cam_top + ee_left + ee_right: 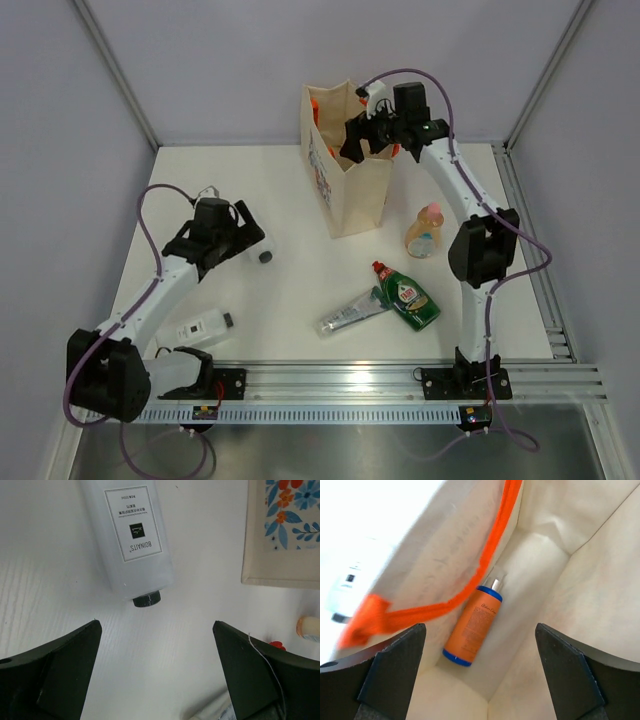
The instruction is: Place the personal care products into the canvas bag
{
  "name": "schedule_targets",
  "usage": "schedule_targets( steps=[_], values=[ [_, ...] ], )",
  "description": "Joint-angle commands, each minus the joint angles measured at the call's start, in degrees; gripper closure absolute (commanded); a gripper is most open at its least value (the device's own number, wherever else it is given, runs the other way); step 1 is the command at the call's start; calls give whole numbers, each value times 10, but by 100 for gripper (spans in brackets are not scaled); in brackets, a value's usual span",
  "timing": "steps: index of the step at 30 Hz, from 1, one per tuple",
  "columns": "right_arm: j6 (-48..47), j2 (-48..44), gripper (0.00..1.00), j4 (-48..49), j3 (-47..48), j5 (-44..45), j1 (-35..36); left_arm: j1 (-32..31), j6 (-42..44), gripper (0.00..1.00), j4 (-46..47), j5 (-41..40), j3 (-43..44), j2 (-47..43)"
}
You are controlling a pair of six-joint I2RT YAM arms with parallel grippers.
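Nearest to the lens, the left gripper (155, 625) hung with its jaws spread wide and empty, just above a white bottle (132, 535) that lay on the table (60, 590) with its dark cap toward the gripper. Near it stood the canvas bag (350, 195). Over the bag's mouth the right gripper (480, 627) was also wide open, holding nothing; an orange bottle (470, 630) lay on the bag's bottom. A second white bottle (205, 325), a silvery-green tube (350, 313), a green bottle (410, 297) and an amber bottle (427, 232) were on the table outside the bag.
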Motion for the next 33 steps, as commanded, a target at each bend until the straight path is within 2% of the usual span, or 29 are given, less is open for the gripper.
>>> schedule_targets(
  steps=[1,3,4,5,7,8,9,11,13,14,17,20,24,31,33],
  values=[
    [-34,-138,1,-45,41,-66,-18,3,-1,1,-6,-59,54,53],
    [-60,-183,1,-86,5,-82,-20,11,-15,1,-52,-88,106,121],
    [-69,-237,1,-97,-15,-89,-20,12,-23,1,-68,-101,127,145],
    [-73,-266,1,-103,-77,-97,-20,13,-25,1,-97,-108,147,196],
    [-83,-361,0,-93,-154,-125,-20,16,-11,1,-107,-104,204,242],
    [-86,-390,1,-86,-234,-133,-20,16,-8,1,-125,-102,222,265],
    [-86,-421,0,-79,-275,-147,-20,16,-2,1,-134,-101,258,305],
    [-89,-495,1,-64,-382,-155,-20,16,8,1,-147,-96,282,334],
    [-93,-553,1,-48,-447,-159,-20,17,9,1,-177,-107,311,372],
    [-93,-568,0,-41,-503,-160,-21,17,6,1,-186,-110,318,382],
    [-79,-612,0,-10,-586,-169,-24,17,-4,1,-219,-131,330,410],
    [-72,-627,1,11,-625,-196,-26,17,4,2,-189,-117,308,413],
    [-70,-623,1,16,-628,-219,-29,17,26,3,-160,-93,310,446],
    [-76,-625,1,18,-645,-245,-33,19,34,13,-121,-89,287,471],
    [-79,-625,1,17,-645,-250,-33,24,48,43,-106,-72,280,461]
  ],
)
